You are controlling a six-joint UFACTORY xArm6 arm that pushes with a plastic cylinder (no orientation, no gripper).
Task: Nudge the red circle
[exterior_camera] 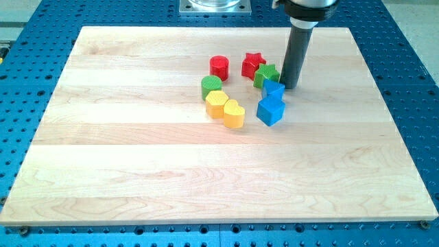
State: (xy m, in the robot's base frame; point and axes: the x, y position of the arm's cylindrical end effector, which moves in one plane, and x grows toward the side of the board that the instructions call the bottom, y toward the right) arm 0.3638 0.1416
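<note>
The red circle (219,66) stands on the wooden board (137,158), above the view's middle. To its right is a red star (252,64), then a green star (266,75). My tip (289,86) rests on the board just right of the green star and just above-right of a small blue block (274,89). The tip is about a hundred pixels right of the red circle, with the two stars between them. A green circle (211,86) sits just below the red circle.
A yellow hexagon (217,104) and a yellow heart (234,114) lie below the green circle. A larger blue block (270,110) lies below the small blue one. A blue perforated table (411,103) surrounds the board.
</note>
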